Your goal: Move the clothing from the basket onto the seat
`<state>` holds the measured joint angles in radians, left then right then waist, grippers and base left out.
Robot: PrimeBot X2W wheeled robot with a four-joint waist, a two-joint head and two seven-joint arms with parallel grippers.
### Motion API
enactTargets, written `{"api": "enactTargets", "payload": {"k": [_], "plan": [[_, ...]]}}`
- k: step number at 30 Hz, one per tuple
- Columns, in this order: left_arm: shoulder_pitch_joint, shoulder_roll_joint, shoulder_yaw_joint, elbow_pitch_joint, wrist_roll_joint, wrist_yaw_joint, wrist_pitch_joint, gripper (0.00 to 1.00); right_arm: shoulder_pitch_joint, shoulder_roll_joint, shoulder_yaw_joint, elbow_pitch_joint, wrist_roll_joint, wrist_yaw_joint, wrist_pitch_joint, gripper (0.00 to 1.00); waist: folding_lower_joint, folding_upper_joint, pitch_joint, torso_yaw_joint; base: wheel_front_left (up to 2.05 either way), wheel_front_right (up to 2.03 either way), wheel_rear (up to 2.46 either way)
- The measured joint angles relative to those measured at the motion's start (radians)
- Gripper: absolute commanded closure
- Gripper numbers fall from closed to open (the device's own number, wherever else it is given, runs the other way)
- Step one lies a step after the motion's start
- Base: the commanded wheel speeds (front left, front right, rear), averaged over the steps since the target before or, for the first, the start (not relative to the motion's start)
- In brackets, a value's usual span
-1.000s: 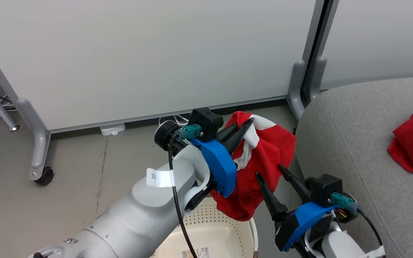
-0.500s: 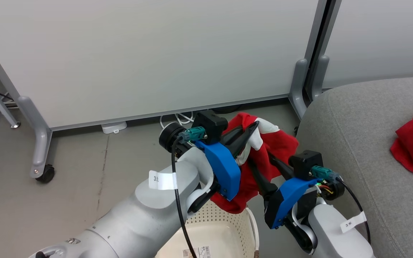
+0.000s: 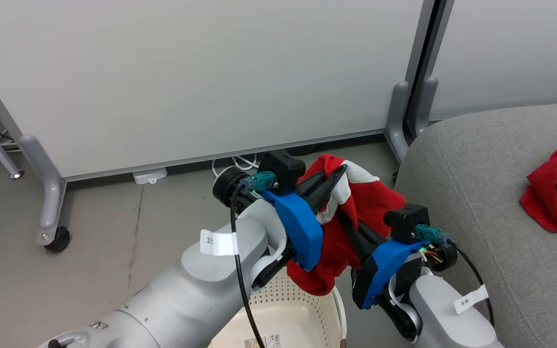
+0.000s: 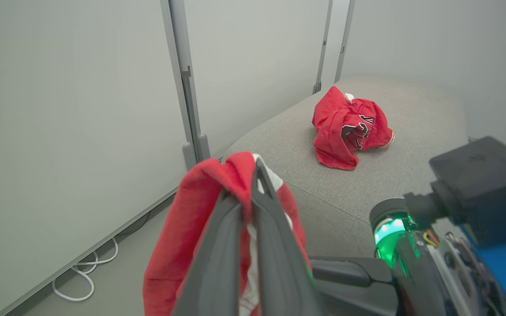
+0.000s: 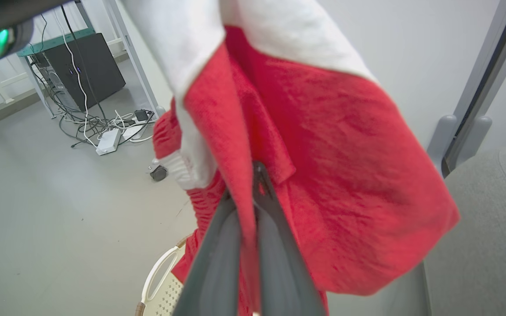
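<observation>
Shorts [image 3: 375, 203] clamped in left claw [image 3: 340, 173] and right claw [image 5: 256, 175] over basket [image 3: 298, 309]; partition panels [image 3: 211, 72] behind, jersey [image 3: 549, 193] on sofa [image 3: 476, 193].

- Shorts [image 5: 332, 184]: red cloth with a fuzzy, napped, matt face; the white trim is smoother.
- Jersey [image 4: 336, 145]: thin red cloth, crumpled, with a faint sheen.
- Seat [image 3: 476, 193]: grey woven fabric, coarse and matt.
- Basket [image 3: 302, 309]: cream plastic, smooth and perforated.
- Partition panels [image 3: 211, 72]: smooth, matt and pale.
- Floor [image 3: 114, 232]: smooth, grey and scuffed.
</observation>
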<state>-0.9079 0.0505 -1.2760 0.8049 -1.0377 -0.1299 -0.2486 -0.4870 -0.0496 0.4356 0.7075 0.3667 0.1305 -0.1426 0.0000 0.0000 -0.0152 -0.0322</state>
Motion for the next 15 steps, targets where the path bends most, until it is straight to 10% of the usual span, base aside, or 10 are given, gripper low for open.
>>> {"api": "enactTargets", "payload": {"k": [15], "plan": [[0.0, 0.0, -0.003, 0.0, -0.003, 0.0, 0.006, 1.0, -0.021, 0.0, 0.025, 0.044, 0.032, 0.0, -0.026, 1.0, 0.0, 0.0, -0.005, -0.004, 0.0, 0.0, 0.0]]}}
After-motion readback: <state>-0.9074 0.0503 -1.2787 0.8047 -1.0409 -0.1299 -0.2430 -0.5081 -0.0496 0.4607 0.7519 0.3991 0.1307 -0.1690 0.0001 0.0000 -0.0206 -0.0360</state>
